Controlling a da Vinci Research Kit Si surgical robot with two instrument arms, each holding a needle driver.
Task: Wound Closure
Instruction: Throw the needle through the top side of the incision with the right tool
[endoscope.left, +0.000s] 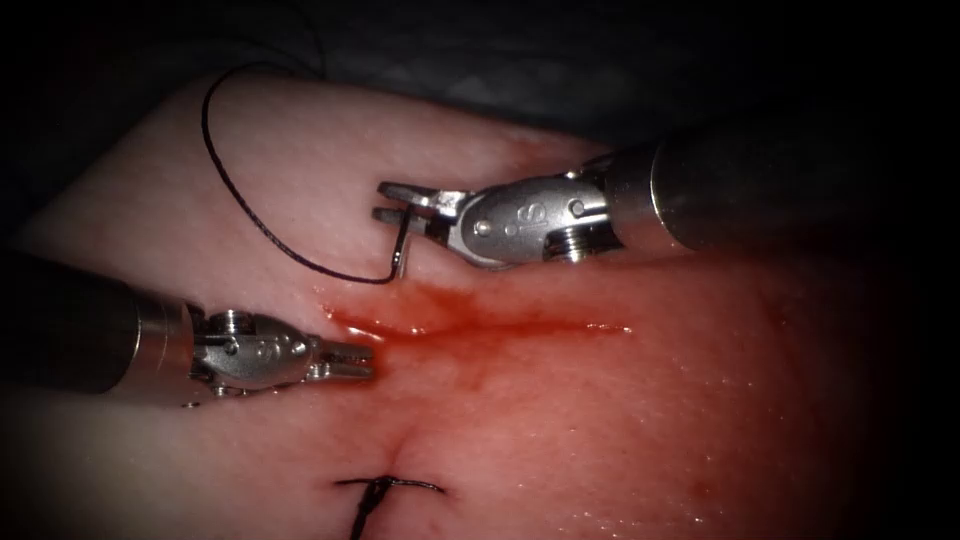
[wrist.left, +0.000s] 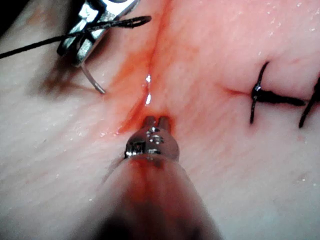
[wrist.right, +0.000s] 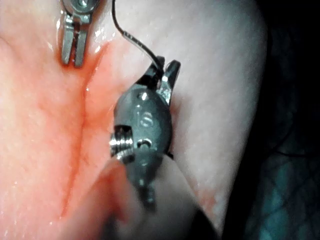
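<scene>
The right tool (endoscope.left: 392, 203) pinches the needle (endoscope.left: 402, 250) near its thread end, the tip at the skin (endoscope.left: 620, 420), far of the cut (endoscope.left: 480, 325); its shaft slants in from the right. Thread (endoscope.left: 240, 200) loops away leftward. The left tool (endoscope.left: 355, 360), jaws nearly together, holds nothing, lying level at the cut's left end.
</scene>
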